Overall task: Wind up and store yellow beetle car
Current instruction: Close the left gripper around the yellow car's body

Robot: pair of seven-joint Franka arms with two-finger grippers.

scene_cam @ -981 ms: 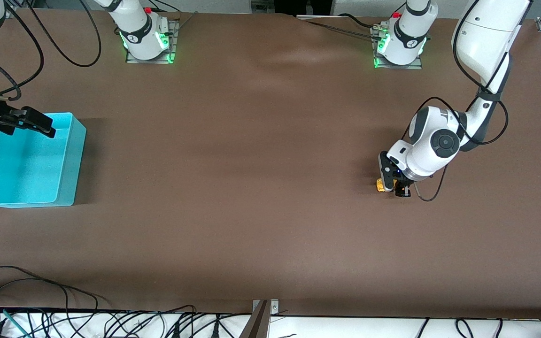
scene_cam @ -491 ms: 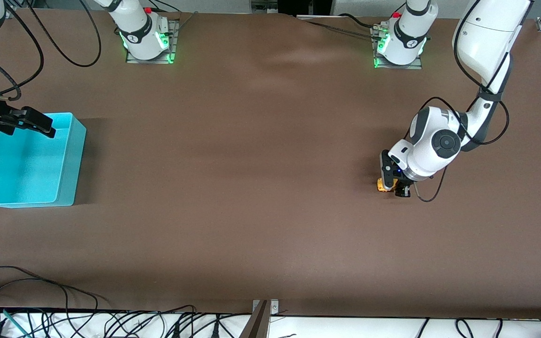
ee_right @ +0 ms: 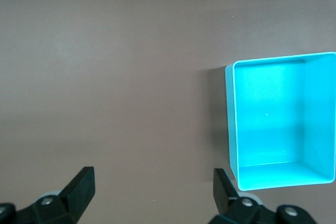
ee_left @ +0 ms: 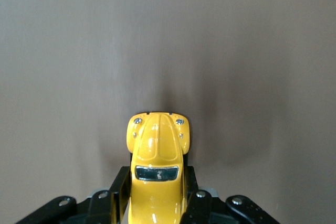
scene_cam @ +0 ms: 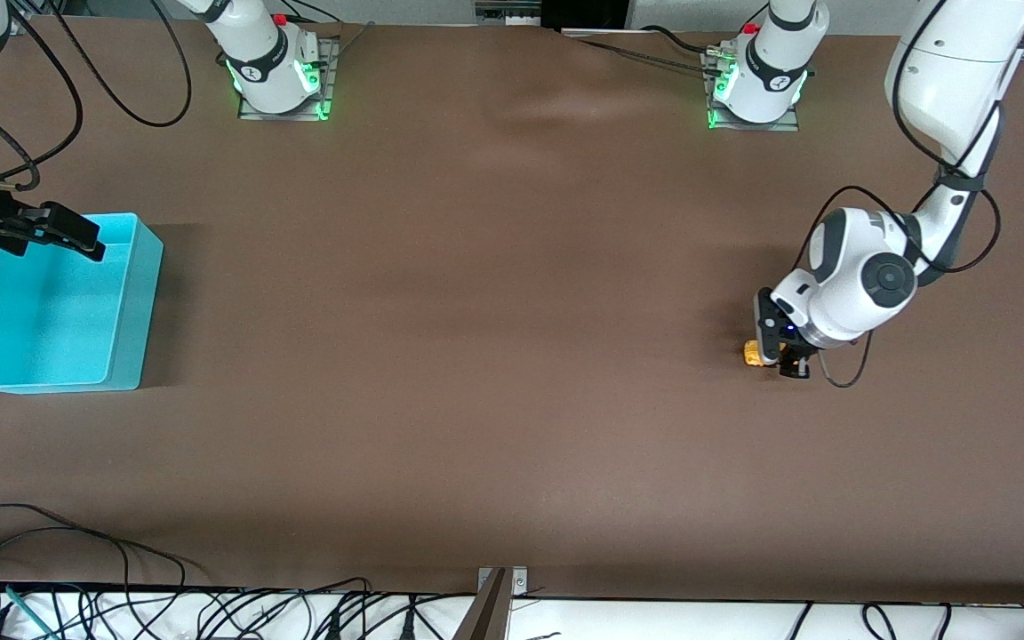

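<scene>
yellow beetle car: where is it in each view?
Front view: yellow beetle car on the brown table, toward the left arm's end, in the shut left gripper.
Left wrist view: car between the fingers.
Right wrist view: not in it.
Shared landmark: the table.

A glossy yellow beetle car (ee_left: 157,174) with dark windows, a turquoise bin (scene_cam: 54,311), brown table (scene_cam: 476,356).
</scene>
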